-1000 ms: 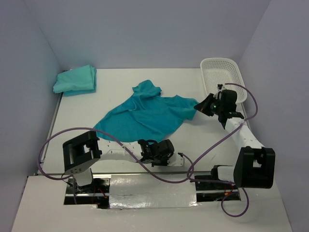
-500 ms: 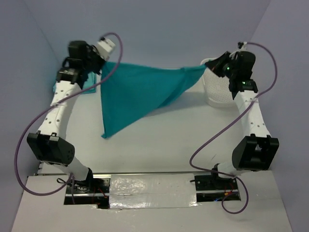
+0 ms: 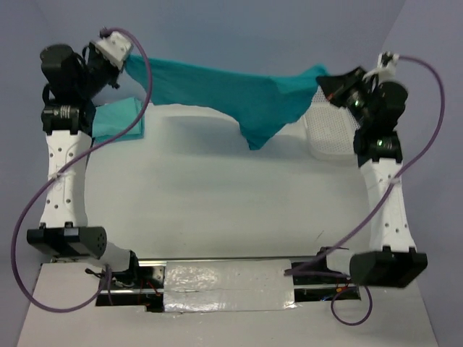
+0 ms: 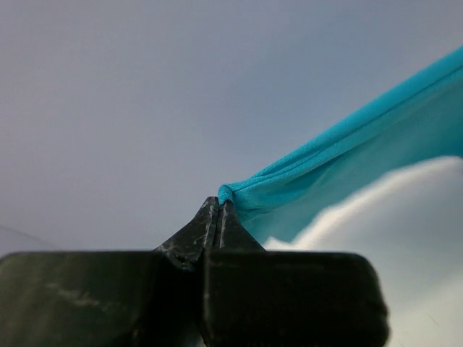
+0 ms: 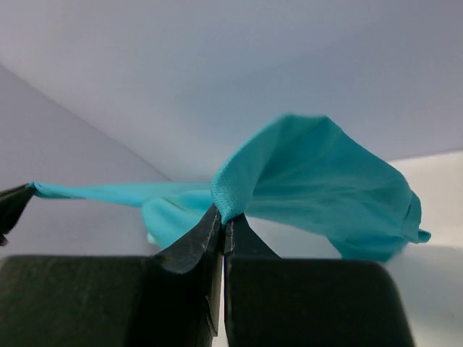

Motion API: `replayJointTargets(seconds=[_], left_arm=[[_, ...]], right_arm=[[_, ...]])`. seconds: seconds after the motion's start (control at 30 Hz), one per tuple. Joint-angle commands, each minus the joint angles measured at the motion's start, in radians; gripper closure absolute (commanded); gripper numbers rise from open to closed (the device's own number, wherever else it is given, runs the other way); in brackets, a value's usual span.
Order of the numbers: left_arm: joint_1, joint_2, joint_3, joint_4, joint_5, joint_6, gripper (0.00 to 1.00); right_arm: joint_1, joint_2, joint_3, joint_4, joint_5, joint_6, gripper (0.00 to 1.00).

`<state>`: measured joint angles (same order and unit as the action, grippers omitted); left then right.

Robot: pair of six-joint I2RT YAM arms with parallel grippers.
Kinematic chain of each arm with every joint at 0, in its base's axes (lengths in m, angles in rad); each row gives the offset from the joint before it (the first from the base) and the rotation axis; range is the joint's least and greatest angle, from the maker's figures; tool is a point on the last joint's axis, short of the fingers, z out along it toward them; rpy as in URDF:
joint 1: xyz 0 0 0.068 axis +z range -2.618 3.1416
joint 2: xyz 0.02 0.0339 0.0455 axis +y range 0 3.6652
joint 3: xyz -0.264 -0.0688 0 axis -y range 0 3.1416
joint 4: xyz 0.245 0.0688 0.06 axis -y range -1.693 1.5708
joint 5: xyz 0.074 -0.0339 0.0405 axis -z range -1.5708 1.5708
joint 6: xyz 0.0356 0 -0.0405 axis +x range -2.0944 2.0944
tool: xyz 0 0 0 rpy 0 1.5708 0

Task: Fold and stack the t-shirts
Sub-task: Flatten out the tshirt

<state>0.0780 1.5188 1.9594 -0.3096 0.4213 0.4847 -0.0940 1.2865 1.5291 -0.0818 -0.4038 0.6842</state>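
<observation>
While aloft, t-shirt (image 3: pixel 246 94) edges inside both grippers (image 4: pixel 218 205) (image 5: pixel 221 214)

I hold one teal t-shirt (image 3: pixel 246 94) stretched in the air from eleven to one o'clock, middle sagging; a greener t-shirt (image 3: pixel 116 120) lies folded at ten o'clock.

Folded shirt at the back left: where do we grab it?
The folded shirt lies flat, its left part hidden under the left arm. So probably pinch its free right edge, sliding in low from the middle of the table.
</observation>
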Motion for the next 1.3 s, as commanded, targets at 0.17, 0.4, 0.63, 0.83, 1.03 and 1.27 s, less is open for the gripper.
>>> replayJointTargets(seconds=[0.17,0.4,0.63,0.83,1.03,1.27], left_arm=[[0.016,-0.393,-0.712,-0.229,0.088,0.337,1.00],[0.016,-0.551,-1.135,-0.590,0.004,0.572,1.00],[0.017,-0.536,-1.174,-0.525,-0.070,0.522,1.00],[0.017,-0.248,-0.773,-0.273,0.010,0.278,1.00],[0.016,0.214,-0.143,-0.022,-0.059,-0.082,1.00],[0.019,0.468,0.448,0.222,-0.131,-0.198,1.00]], right_arm=[[0.258,-0.484,-0.728,-0.099,0.210,-0.055,1.00],[0.670,-0.688,-1.156,-0.240,0.370,0.243,1.00],[0.732,-0.610,-1.198,-0.173,0.301,0.235,1.00],[0.450,-0.154,-0.745,-0.119,0.111,0.005,1.00],[0.298,0.449,0.189,-0.294,0.093,-0.137,1.00],[0.218,0.743,1.038,-0.282,0.175,-0.006,1.00]])
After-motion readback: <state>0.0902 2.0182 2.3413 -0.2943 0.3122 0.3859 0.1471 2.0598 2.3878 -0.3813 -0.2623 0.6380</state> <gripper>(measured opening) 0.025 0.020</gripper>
